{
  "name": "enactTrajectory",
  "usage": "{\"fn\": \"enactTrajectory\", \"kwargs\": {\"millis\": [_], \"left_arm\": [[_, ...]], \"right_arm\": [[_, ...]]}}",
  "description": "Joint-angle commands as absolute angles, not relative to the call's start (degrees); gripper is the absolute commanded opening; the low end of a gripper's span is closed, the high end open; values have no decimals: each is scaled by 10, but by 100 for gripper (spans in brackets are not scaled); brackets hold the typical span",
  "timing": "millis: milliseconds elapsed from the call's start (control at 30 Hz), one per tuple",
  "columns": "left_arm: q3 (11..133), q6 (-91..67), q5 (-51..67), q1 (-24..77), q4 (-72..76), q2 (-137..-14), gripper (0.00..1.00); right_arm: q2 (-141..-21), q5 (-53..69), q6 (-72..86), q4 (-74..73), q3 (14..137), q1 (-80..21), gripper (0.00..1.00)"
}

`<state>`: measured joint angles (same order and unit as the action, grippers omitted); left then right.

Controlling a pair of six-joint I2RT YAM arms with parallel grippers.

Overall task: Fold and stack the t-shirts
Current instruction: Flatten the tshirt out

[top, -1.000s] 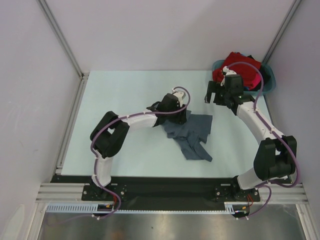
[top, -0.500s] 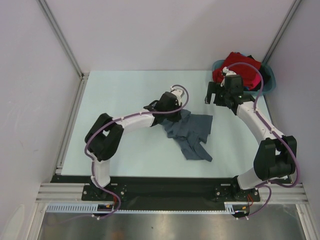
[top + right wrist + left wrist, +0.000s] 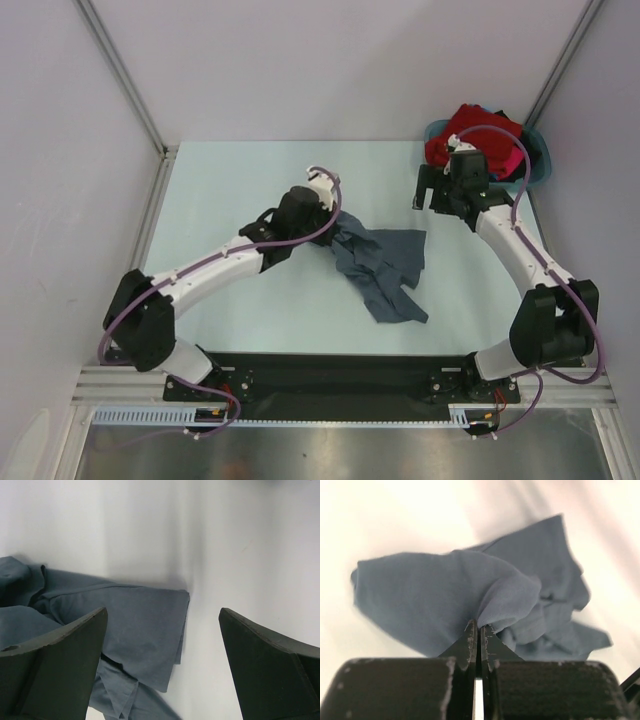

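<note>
The left gripper (image 3: 479, 628) is pinched tight on an edge of the crumpled slate-grey cloth t-shirt (image 3: 385, 262) lying on the pale table (image 3: 230, 190) — probably to drag it flat for folding. The right gripper (image 3: 162, 612) hangs wide-jawed and empty over the shirt's far corner — seemingly placed for a second hold.

pale tabletop (image 3: 230, 190): crumpled slate-grey t-shirt (image 3: 385, 265) lies right of centre, toward 3 o'clock. teal basin (image 3: 541, 163) sits at the 1 o'clock corner, well apart from it.
</note>
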<state>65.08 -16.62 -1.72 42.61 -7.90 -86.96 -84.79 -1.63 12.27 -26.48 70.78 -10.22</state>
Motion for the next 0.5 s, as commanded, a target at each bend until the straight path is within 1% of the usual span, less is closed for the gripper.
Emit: {"fn": "enactTrajectory", "kwargs": {"millis": [0,267,467], "left_arm": [[607,-172,-53,422,-95,-813,0],[507,-213,-110,381,-168,-728,0],[448,-311,-177,360,-220,-640,0]], "right_arm": [[-814,-39,120,-287,708,-119,100],[-811,-6,145,-286,652,-136,100],[-828,18,179,-279,611,-170,98]]}}
